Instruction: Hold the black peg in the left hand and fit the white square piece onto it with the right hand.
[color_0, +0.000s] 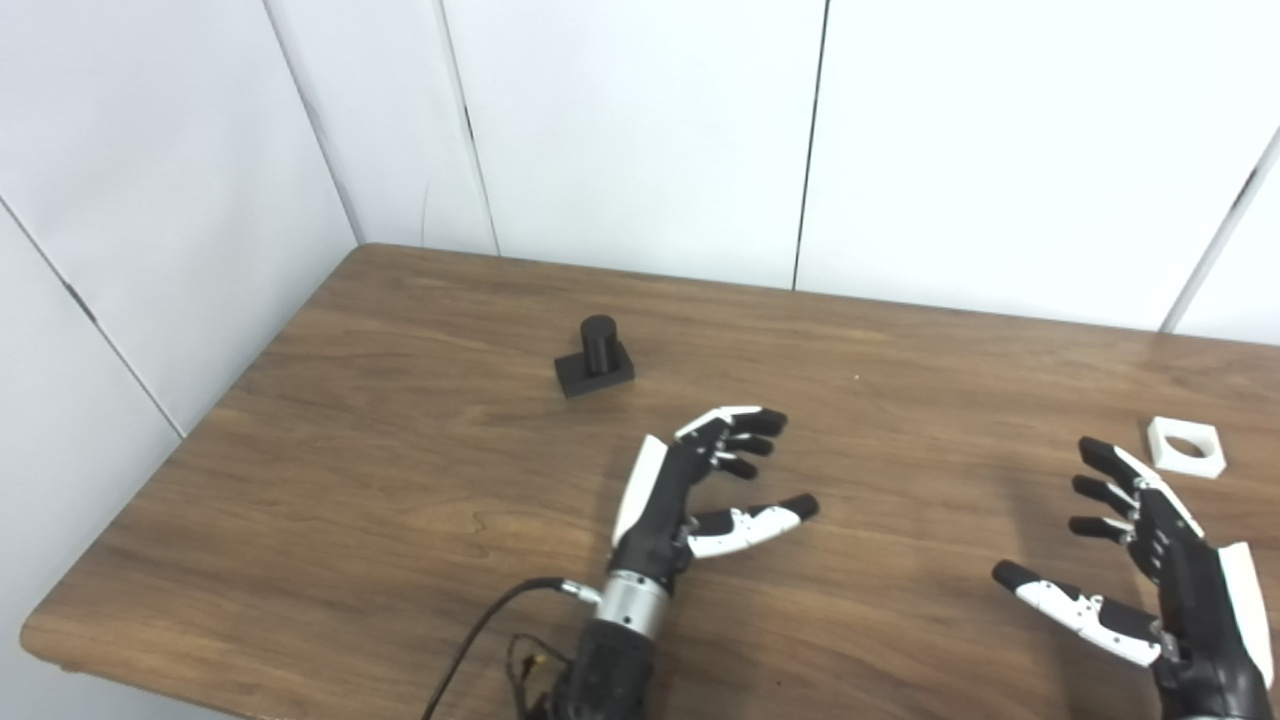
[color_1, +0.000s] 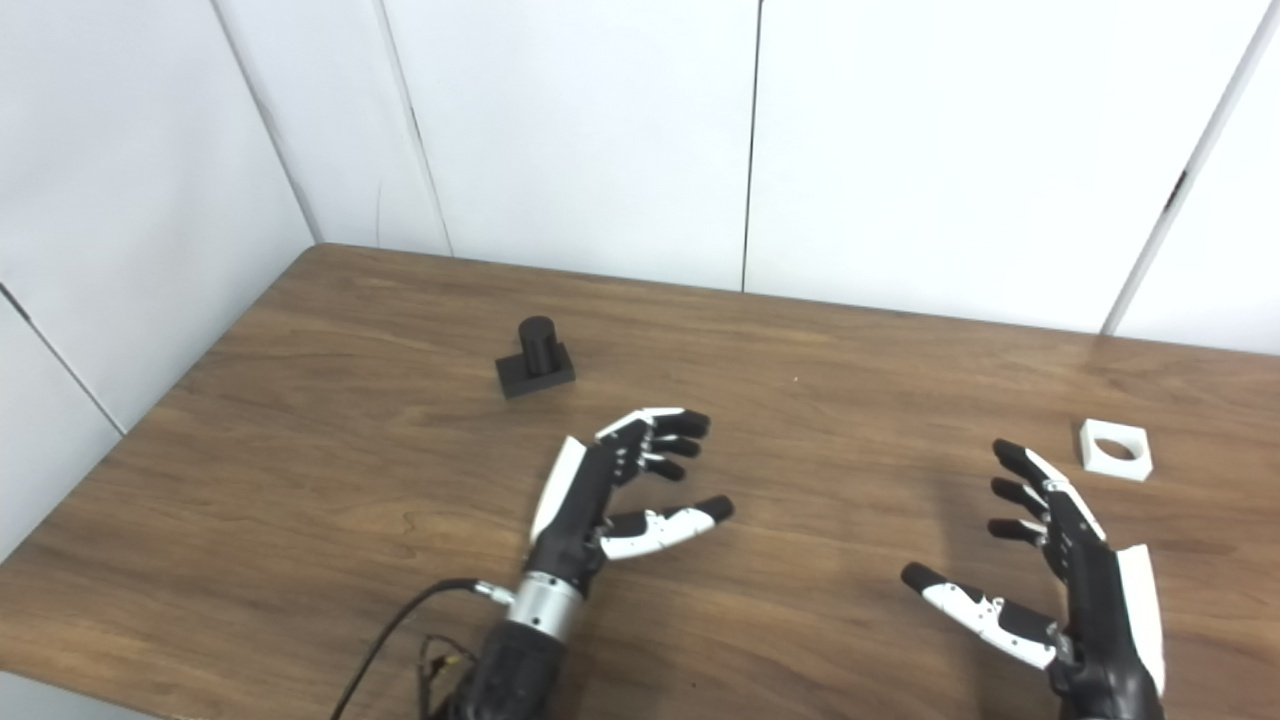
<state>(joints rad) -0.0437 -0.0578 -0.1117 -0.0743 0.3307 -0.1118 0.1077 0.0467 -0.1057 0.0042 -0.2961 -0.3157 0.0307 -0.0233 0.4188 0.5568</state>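
The black peg stands upright on the wooden bench, beyond the left hand, which holds nothing, fingers spread. The white square piece lies flat near the right hand, likewise empty and spread.

The right robot hand is cut off at its wrist by the frame's bottom edge.
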